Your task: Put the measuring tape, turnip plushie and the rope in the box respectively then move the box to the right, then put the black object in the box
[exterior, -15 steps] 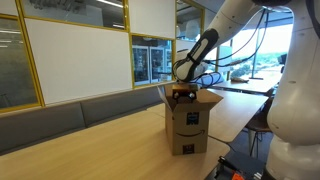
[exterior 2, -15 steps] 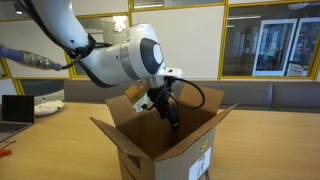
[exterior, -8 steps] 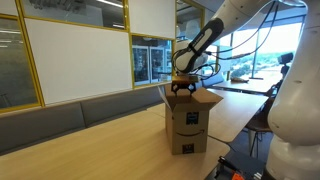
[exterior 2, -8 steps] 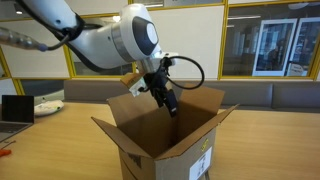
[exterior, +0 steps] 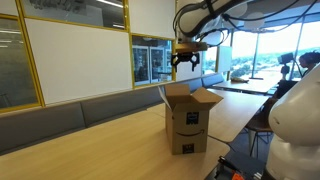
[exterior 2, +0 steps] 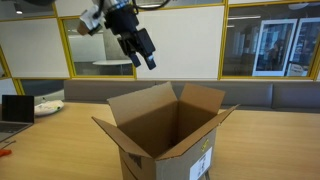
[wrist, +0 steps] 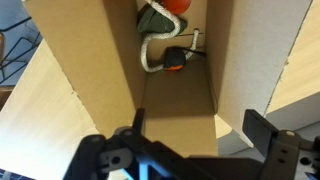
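Seemingly three placements are done: the measuring tape (wrist: 176, 62), turnip plushie (wrist: 172, 6) and rope (wrist: 147, 55) lie together inside the box (wrist: 95, 60), with the claw (exterior 2: 148, 58) hanging above, spread and empty; shifting the box and adding the unseen black object remain

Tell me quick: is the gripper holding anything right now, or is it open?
Gripper: open, holding nothing, above the box.
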Available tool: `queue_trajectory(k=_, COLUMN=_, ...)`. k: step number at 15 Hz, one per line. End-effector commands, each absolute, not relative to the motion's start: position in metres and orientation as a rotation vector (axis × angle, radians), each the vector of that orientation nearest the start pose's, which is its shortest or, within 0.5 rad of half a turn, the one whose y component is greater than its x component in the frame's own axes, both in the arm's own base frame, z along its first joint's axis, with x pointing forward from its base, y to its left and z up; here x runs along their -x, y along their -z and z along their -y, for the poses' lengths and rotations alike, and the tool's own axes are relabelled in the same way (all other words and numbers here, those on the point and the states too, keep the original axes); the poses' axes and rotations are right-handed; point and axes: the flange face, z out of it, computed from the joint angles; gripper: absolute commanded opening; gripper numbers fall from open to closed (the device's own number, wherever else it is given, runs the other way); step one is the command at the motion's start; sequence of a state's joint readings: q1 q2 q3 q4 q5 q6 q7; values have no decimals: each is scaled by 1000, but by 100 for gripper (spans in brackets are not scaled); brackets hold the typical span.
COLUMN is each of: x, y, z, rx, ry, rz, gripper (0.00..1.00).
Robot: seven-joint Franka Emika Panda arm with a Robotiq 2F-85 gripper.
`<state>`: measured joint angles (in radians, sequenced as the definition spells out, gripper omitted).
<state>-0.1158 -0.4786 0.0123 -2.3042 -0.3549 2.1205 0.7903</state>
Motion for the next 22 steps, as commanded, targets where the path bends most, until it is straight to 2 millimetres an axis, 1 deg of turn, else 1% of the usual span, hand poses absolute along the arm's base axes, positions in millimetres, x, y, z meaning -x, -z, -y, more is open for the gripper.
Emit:
queue_trajectory(k=1, x=-377, y=-628, z=30, rx=3105, ry=628, rz=-1034, gripper=100)
queue_trajectory(k=2, x=-363, y=-643, z=24, rx=3117, ry=607, rz=-982, gripper=100)
queue_trajectory(k=3, x=-348, y=-657, z=20, rx=3125, ry=549, rz=-893, gripper=100)
queue_trajectory(k=5, x=-320, y=-678, z=18, rx=3136, ry=427, rz=-730, gripper=100)
queue_trajectory(k=6, x=-306, y=-687, z=19, rx=3133, ry=376, rz=-661, gripper=100)
queue_trajectory(k=9, x=-270, y=-700, z=34, rx=3114, ry=225, rz=-469, gripper=100)
queue_trajectory(k=12, x=-241, y=-697, z=55, rx=3082, ry=92, rz=-315, gripper=100)
queue_trajectory(k=15, x=-225, y=-685, z=74, rx=3060, ry=-15, rz=-238, gripper=100)
queue_trajectory(k=18, x=-219, y=-669, z=87, rx=3042, ry=-105, rz=-206, gripper=100)
queue_trajectory(k=22, x=-219, y=-645, z=94, rx=3028, ry=-186, rz=-202, gripper=100)
